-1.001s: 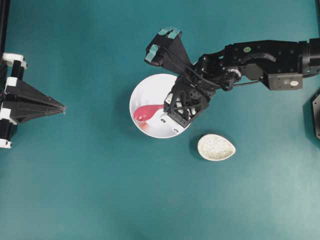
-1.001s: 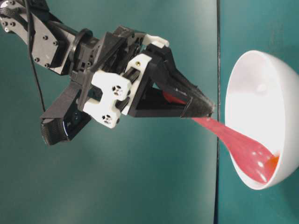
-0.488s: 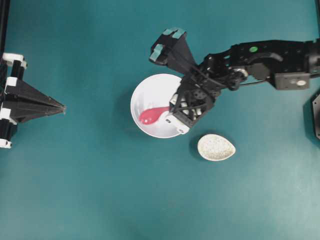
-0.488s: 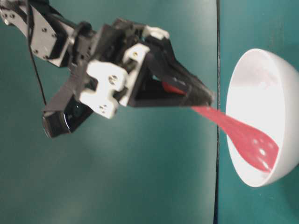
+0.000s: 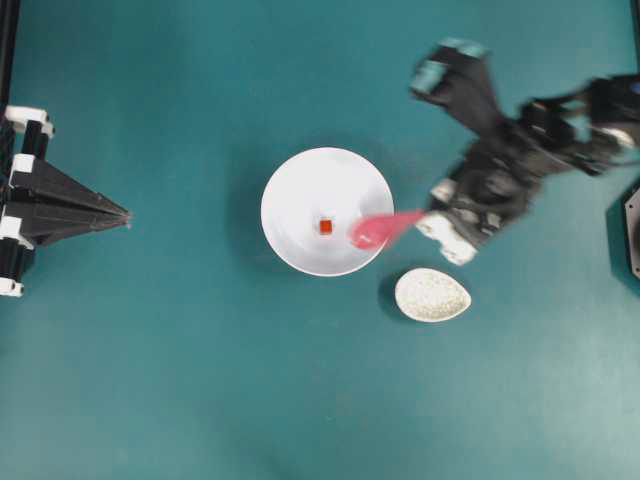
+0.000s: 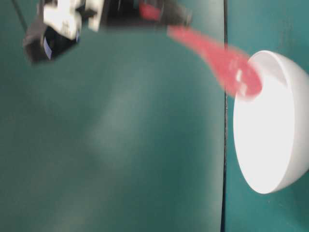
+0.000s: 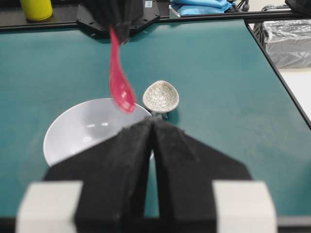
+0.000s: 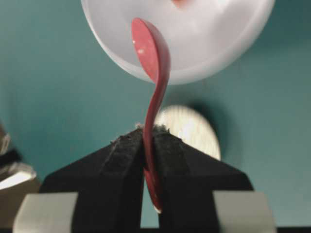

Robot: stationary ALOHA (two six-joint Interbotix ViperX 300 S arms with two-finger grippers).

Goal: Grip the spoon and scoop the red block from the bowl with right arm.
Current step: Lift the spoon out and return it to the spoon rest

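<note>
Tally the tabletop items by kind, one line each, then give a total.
Dishes: 2, the round white bowl and the speckled beige oval dish
Spoons: 1, the glossy pink spoon
Blocks: 1, the tiny red cube
Total: 4

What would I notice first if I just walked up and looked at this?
The shiny pink spoon, pinched by its handle in the right tool and hanging over the right rim of the white bowl. Then the tiny red block, sitting alone in the middle of that bowl. A small speckled dish lies just right of and below the bowl in the overhead view.
</note>
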